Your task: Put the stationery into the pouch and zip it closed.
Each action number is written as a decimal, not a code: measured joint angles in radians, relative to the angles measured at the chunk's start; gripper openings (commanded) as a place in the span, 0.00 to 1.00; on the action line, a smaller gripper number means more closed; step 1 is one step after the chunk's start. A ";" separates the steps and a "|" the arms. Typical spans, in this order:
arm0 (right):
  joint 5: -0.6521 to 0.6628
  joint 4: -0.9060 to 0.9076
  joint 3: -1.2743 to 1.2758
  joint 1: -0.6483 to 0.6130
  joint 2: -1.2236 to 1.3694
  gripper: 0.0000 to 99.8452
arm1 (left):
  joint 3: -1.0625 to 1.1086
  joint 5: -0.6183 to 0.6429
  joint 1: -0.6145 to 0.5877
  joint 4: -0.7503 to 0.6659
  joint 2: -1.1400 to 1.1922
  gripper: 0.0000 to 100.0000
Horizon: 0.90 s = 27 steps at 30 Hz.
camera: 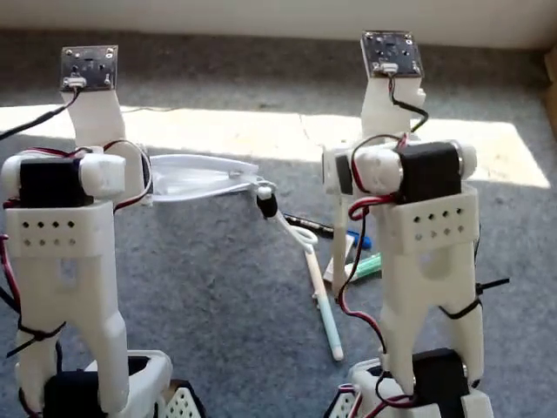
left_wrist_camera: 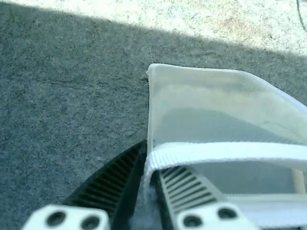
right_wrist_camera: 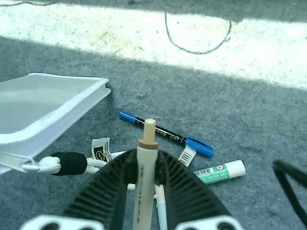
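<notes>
Grey carpet (camera: 218, 296) — rim of the pouch (left_wrist_camera: 216, 120) pinched in the left gripper (left_wrist_camera: 148, 165), cream pen (right_wrist_camera: 148, 130) clamped in the right gripper (right_wrist_camera: 145, 163).

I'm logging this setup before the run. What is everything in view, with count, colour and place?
Pouch: 1, white, see-through, off the mat between the arms, one edge in the left gripper.
Zip pull: 1, black on a white cord, at the pouch's corner.
Blue pen: 1, blue and black, on the mat beyond the right gripper.
Marker: 1, green and white, beside the blue pen.
Cream pen: 1, cream, between the right gripper's fingers.
Tags: 2, white, near the pens.
Mat: 1, grey, with a sunlit strip on the far side.
Left arm, right arm: 2, white with black motors, side by side.
Left gripper: 1, black, shut on the pouch.
Right gripper: 1, black, shut on the cream pen.
</notes>
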 measured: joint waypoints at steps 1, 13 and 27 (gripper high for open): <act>0.000 0.000 0.000 -0.002 -0.015 0.00 | -0.003 0.000 0.000 0.003 0.005 0.01; 0.000 -0.092 0.000 -0.166 -0.216 0.00 | -0.005 0.021 0.003 0.005 0.009 0.01; 0.000 -0.296 0.000 -0.376 -0.250 0.00 | 0.006 0.021 0.005 0.005 0.009 0.01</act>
